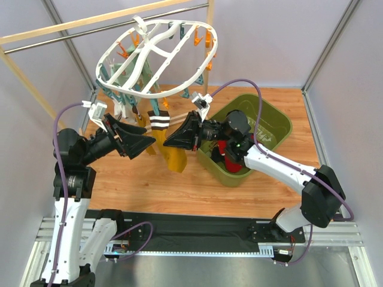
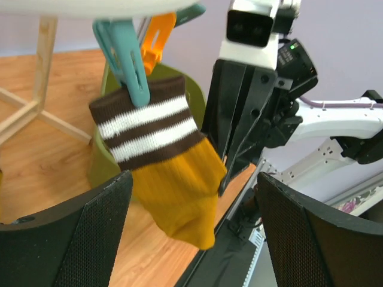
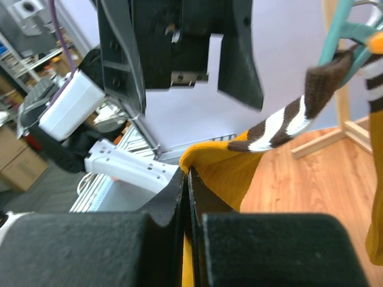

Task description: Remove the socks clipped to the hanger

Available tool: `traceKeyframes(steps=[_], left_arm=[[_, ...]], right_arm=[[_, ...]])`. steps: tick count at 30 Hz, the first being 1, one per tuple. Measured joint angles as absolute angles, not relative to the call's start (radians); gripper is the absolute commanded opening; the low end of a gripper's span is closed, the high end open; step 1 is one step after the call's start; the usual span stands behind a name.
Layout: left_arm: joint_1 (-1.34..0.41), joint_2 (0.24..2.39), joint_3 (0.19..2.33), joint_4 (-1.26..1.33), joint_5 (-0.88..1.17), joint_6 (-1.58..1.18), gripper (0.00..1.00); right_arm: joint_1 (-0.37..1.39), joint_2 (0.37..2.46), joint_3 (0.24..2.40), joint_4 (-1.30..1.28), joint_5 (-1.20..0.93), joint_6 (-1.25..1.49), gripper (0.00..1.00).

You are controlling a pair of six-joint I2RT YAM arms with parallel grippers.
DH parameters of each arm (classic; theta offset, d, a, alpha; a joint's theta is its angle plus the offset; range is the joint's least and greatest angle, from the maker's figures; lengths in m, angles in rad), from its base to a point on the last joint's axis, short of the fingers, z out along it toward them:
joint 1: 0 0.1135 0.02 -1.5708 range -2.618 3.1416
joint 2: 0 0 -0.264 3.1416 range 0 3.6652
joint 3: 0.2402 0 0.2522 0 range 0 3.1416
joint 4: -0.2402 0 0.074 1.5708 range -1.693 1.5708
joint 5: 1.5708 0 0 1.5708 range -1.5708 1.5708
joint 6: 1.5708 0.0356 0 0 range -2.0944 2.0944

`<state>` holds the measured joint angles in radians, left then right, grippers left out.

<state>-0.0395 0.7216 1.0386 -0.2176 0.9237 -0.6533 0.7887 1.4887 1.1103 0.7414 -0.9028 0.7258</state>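
Note:
The white oval hanger (image 1: pixel 155 57) hangs from a rail with socks clipped under it. One mustard sock (image 1: pixel 173 154) with a brown and white striped cuff is held at the cuff by a teal clip (image 2: pixel 128 60). My right gripper (image 1: pixel 175 139) is shut on this sock's side; in the right wrist view mustard fabric (image 3: pixel 239 170) is pinched between the closed fingers (image 3: pixel 185 179). My left gripper (image 1: pixel 142 144) stands open just left of the sock. In the left wrist view the sock's toe (image 2: pixel 179 200) hangs between the wide fingers (image 2: pixel 78 239), touching neither.
A green bin (image 1: pixel 276 122) sits at the right, with a red sock (image 1: pixel 226 149) inside. More socks (image 1: pixel 122 98) hang under the hanger's left side, and another mustard one (image 1: pixel 143 128) hangs behind my left gripper. A wooden and metal rail frame (image 1: pixel 90 21) crosses the back.

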Motion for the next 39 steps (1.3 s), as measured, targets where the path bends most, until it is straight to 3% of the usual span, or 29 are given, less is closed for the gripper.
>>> traceKeyframes(steps=[18, 32, 35, 38, 39], left_arm=[[-0.059, 0.639, 0.755, -0.113, 0.94, -0.711, 0.95], [-0.204, 0.624, 0.667, -0.112, 0.826, -0.683, 0.96], [-0.248, 0.647, 0.667, -0.108, 0.799, -0.67, 0.85], [-0.274, 0.663, 0.666, -0.112, 0.768, -0.654, 0.48], [-0.276, 0.662, 0.666, -0.12, 0.752, -0.649, 0.22]], right_arm=[[0.807, 1.448, 1.001, 0.723, -0.569, 0.684, 0.0], [0.902, 1.445, 0.995, 0.757, -0.408, 0.69, 0.0], [0.91, 1.445, 0.995, 0.772, -0.377, 0.7, 0.0], [0.914, 1.446, 0.995, 0.776, -0.356, 0.707, 0.0], [0.914, 1.446, 0.995, 0.775, -0.353, 0.708, 0.0]])
